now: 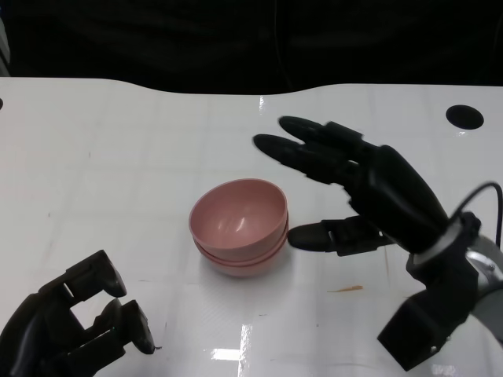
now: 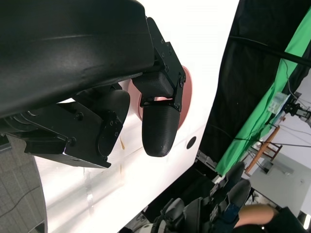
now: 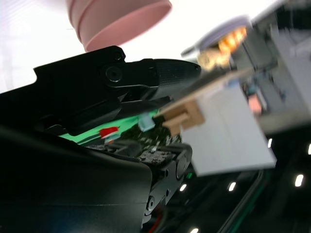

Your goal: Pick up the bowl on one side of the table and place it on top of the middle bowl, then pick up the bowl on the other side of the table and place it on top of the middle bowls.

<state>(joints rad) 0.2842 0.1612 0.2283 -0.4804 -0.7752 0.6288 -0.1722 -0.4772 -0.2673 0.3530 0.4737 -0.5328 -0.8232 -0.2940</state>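
A stack of pink, round, smooth-walled bowls [image 1: 239, 228] is sitting near the middle of the glossy white counter [image 1: 118, 157], nested one inside another with the rims of the lower ones showing as bands under the top bowl. The right hand [image 1: 369, 192] is hovering just beside the stack on its right, holding nothing, its black fingers [image 1: 295, 149] spreading wide above and past the far right rim while the thumb is pointing at the stack's lower right side, close to it but not clearly touching. The left hand [image 1: 75, 326] is resting near the counter's near left corner, well apart from the bowls, its fingers curling inward around nothing. A small black round hole [image 1: 464, 116] is showing near the counter's far right corner.
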